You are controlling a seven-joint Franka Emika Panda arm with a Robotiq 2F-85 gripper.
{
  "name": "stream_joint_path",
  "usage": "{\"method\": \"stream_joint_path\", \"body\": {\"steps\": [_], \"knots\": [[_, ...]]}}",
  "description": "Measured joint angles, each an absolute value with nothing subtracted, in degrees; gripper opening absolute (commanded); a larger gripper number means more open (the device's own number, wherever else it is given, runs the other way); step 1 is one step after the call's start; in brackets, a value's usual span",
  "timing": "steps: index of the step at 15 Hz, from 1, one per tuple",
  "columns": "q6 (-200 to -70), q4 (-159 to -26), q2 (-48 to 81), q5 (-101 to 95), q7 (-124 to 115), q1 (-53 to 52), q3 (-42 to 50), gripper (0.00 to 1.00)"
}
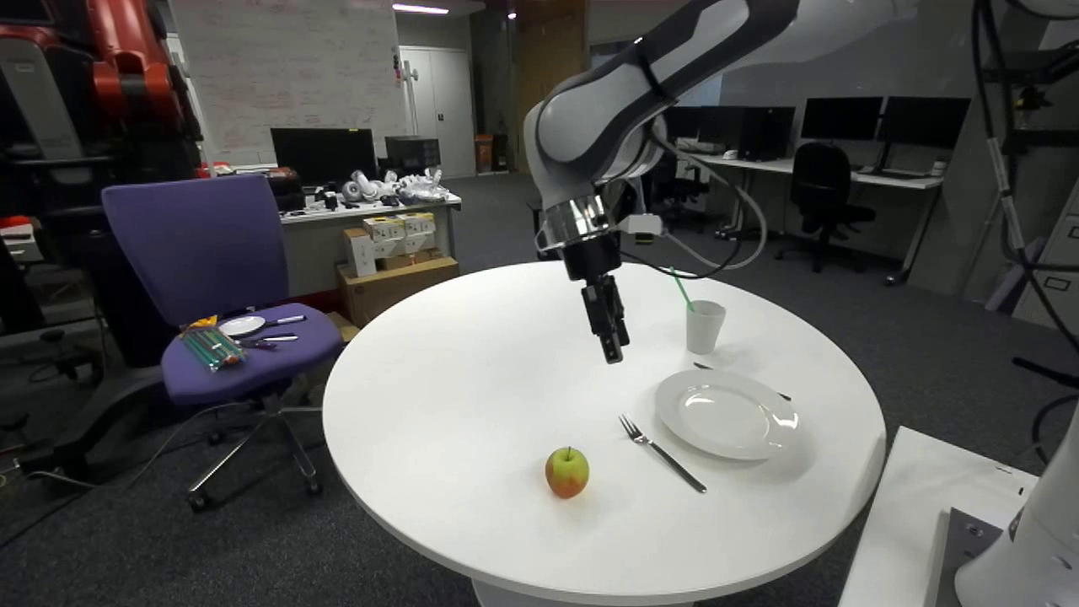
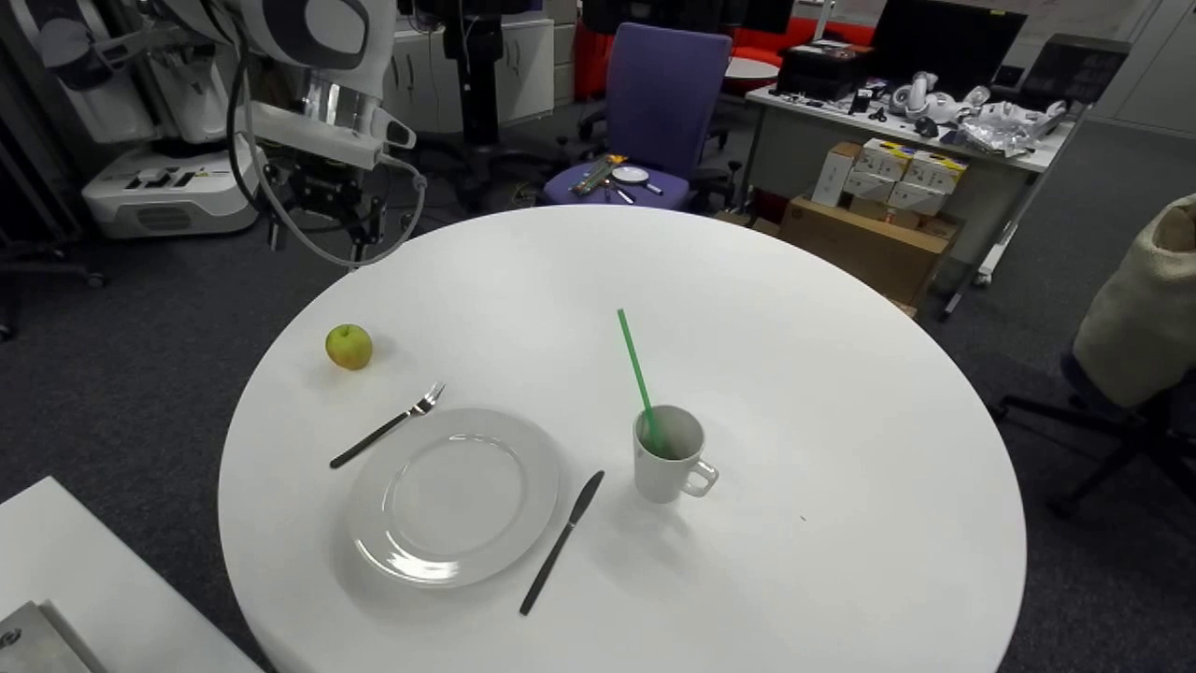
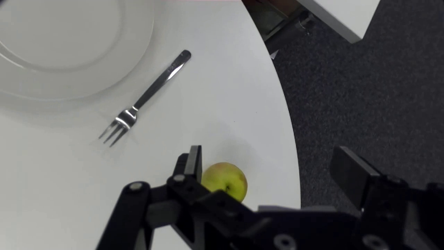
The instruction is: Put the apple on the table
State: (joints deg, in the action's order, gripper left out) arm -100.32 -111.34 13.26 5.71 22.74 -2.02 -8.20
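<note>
The apple [image 1: 566, 473] is small, round and yellow-green with a reddish-orange blush. It stands on the white round table [image 1: 455, 396] near its edge and shows in an exterior view [image 2: 349, 348] too. In the wrist view the apple [image 3: 231, 178] lies just right of the left finger, partly hidden by the gripper's linkage. My gripper [image 3: 269, 152] is wide open with nothing between its fingers. It hangs above the table's height, apart from the apple, and shows in both exterior views [image 1: 614, 354] [image 2: 316, 245].
A fork [image 1: 666, 458] lies between the apple and a white plate [image 2: 458, 495]. A knife [image 2: 562, 542] lies on the plate's far side, beside a white mug [image 2: 662, 477] with a green straw [image 2: 637, 365]. A purple chair [image 1: 253, 354] stands near the table.
</note>
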Motion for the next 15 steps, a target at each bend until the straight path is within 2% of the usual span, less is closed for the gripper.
{"method": "stream_joint_path", "body": {"steps": [9, 15], "knots": [[-107.2, -127.6, -4.5, 9.3, 23.6, 7.2, 6.3, 1.00], [-107.2, -127.3, -3.5, 9.3, 23.3, 6.0, 5.5, 1.00]]}}
